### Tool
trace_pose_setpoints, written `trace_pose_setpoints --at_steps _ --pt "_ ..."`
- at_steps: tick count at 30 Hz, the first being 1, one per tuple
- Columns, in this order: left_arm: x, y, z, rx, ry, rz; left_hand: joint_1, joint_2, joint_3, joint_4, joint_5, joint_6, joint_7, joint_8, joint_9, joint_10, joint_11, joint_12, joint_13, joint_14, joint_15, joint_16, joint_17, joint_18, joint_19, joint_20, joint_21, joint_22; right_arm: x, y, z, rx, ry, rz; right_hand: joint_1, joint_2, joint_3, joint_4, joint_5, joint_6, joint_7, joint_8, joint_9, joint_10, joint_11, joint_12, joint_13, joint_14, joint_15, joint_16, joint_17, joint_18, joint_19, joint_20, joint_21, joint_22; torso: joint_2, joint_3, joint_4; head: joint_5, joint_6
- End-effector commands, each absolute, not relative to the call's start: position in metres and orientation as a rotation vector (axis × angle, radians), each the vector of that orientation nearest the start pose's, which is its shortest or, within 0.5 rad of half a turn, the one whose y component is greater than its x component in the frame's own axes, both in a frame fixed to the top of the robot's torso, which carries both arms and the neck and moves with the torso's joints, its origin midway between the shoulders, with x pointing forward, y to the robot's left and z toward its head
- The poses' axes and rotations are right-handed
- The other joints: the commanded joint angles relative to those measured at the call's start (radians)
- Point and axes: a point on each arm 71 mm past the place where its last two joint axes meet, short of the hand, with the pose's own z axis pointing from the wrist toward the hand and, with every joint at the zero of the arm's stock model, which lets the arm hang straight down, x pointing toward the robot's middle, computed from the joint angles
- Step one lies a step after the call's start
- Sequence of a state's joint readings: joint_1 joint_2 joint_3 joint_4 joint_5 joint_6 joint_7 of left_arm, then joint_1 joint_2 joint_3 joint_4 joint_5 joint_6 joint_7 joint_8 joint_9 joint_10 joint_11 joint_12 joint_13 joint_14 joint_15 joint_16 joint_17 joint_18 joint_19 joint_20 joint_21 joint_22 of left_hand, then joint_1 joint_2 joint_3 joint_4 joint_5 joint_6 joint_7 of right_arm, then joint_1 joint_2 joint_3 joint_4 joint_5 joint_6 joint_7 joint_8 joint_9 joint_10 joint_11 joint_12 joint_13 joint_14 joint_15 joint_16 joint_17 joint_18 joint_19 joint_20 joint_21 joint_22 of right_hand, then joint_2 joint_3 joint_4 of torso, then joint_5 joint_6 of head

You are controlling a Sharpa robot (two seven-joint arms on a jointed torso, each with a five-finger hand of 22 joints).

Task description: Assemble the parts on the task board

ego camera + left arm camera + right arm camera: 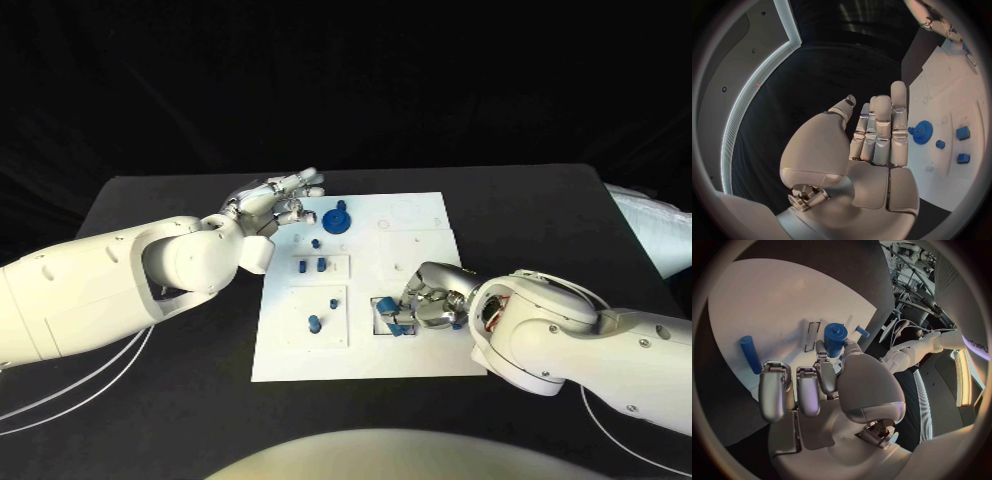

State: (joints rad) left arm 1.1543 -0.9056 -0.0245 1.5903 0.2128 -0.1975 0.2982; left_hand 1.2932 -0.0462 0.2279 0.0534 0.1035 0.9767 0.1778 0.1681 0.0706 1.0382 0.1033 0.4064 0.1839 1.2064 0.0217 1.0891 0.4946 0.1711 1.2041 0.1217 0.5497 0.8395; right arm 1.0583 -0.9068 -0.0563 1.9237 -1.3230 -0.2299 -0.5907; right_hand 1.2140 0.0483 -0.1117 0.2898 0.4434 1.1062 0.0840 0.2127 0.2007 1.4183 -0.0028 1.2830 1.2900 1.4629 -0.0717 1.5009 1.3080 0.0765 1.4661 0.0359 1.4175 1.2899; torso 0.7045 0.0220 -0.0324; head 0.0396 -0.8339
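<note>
Blue cylinder part (835, 339) apparently pinched by right hand (826, 390) fingers (821, 371), over task board (773, 305)

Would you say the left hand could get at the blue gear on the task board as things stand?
Probably yes: the left hand hovers open beside the blue gear at the task board's far end, with nothing between them.

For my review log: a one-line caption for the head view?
Right hand grips a blue part at the task board; left hand hovers open.
</note>
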Motion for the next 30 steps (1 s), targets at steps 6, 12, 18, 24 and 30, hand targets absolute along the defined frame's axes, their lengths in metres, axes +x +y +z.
trace_pose_setpoints --at_steps 6,12,18,24,30 --pt "0.4676 0.2134 -0.1976 -1.422 1.505 -1.676 -0.001 0.0 -0.006 -0.001 0.005 -0.006 0.001 0.006 -0.002 -0.006 -0.001 0.004 0.0 -0.009 0.0 0.001 -0.001 0.011 -0.004 0.0 0.0 -0.002 0.3738 -0.1432 -0.2334 0.048 2.108 0.564 -0.048 0.017 -0.027 0.0 -0.055 0.03 -0.021 0.008 0.016 -0.004 -0.01 -0.034 -0.024 0.081 -0.01 0.001 0.116 -0.017 0.01 -0.013 0.0 0.0 0.0 0.0013 0.0007 0.001 -0.001" --pt "0.4678 0.2136 -0.1978 -1.422 1.505 -1.674 -0.001 0.0 -0.006 -0.001 0.005 -0.006 0.001 0.006 -0.002 -0.006 -0.001 0.004 0.0 -0.009 0.0 0.001 -0.001 0.011 -0.004 0.0 0.0 -0.002 0.3745 -0.1422 -0.2329 0.043 2.094 0.564 -0.148 0.022 -0.102 0.001 -0.277 0.025 -0.022 0.009 0.043 -0.001 -0.012 -0.047 -0.025 0.081 -0.011 0.0 0.116 -0.017 0.009 -0.014 -0.002 -0.001 -0.001 0.0011 -0.0011 0.003 -0.001" --pt "0.4678 0.2134 -0.1978 -1.422 1.506 -1.675 -0.001 0.0 -0.006 -0.001 0.005 -0.006 0.001 0.006 -0.002 -0.006 -0.001 0.004 0.0 -0.009 0.0 0.001 -0.001 0.011 -0.004 0.0 0.0 -0.002 0.3743 -0.1415 -0.2322 0.03 2.085 0.564 -0.174 0.015 -0.136 0.0 -0.327 0.021 -0.021 0.008 0.057 -0.003 -0.011 -0.057 -0.028 0.081 -0.01 0.0 0.117 -0.017 0.009 -0.014 -0.003 -0.002 0.0 0.001 -0.0011 0.004 -0.002" --pt "0.4678 0.2137 -0.1978 -1.423 1.506 -1.675 0.0 0.0 -0.006 -0.002 0.005 -0.008 0.001 0.008 -0.002 -0.009 -0.001 0.007 -0.001 -0.011 0.0 0.002 -0.004 0.011 -0.005 0.001 0.0 -0.003 0.3735 -0.1412 -0.2319 0.016 2.084 0.563 -0.05 0.003 -0.12 -0.067 -0.293 0.016 -0.021 0.007 0.074 0.0 -0.011 -0.059 -0.021 0.081 -0.011 0.0 0.117 -0.017 0.009 -0.014 -0.003 -0.001 0.0 0.0013 -0.0001 0.005 -0.004" --pt "0.4677 0.214 -0.1979 -1.423 1.508 -1.675 0.0 0.0 -0.006 -0.002 0.005 -0.008 0.001 0.008 -0.002 -0.009 -0.001 0.007 -0.001 -0.011 0.0 0.002 -0.004 0.011 -0.005 0.001 0.0 -0.003 0.3726 -0.1407 -0.2316 -0.003 2.082 0.562 0.083 0.004 -0.082 -0.157 -0.319 0.012 -0.02 0.006 0.09 0.001 -0.012 -0.063 -0.017 0.082 -0.011 0.001 0.121 -0.018 0.01 -0.014 -0.002 0.003 0.0 0.0015 -0.0004 0.007 -0.006"
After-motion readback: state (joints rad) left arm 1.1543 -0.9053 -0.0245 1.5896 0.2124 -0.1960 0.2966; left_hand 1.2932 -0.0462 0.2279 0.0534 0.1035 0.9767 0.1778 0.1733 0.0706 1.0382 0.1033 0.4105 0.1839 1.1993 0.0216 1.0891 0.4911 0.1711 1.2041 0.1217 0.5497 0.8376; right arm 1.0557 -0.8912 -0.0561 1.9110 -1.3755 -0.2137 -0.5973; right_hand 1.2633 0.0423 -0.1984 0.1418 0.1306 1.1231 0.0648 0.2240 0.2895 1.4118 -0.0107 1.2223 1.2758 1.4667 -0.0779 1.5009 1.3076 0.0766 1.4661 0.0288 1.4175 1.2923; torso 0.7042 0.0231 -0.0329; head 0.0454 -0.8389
